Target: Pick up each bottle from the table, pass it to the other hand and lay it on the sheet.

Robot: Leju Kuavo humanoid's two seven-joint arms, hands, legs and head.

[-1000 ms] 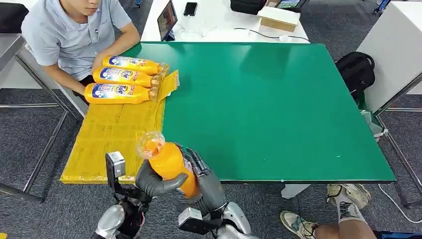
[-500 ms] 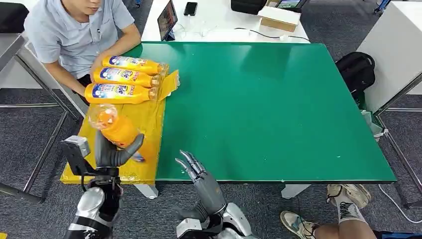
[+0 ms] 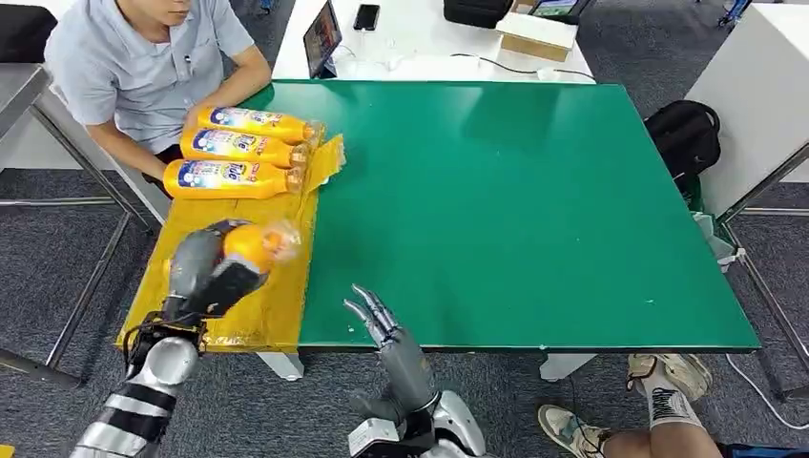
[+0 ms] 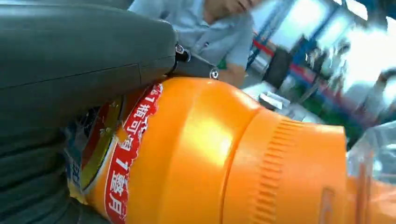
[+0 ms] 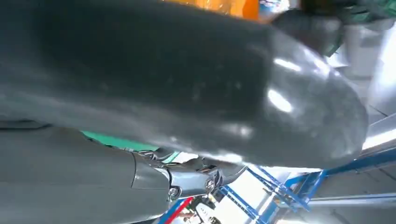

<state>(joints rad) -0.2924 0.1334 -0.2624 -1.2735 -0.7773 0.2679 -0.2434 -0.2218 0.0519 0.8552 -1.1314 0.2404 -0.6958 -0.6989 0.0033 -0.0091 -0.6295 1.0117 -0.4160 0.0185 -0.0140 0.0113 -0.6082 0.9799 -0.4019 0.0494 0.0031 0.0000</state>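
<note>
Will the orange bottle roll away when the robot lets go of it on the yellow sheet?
Probably a little: the orange bottle looks round-bodied, so it may roll sideways. The yellow sheet looks flat. The three laid bottles lie still side by side, so it should settle.

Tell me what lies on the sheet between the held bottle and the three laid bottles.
Head view: only bare yellow sheet lies between the bottle in the left hand and the nearest laid bottle.

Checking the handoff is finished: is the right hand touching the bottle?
Apart. Head view shows the right hand open at the table edge, with the bottle in the left hand.
</note>
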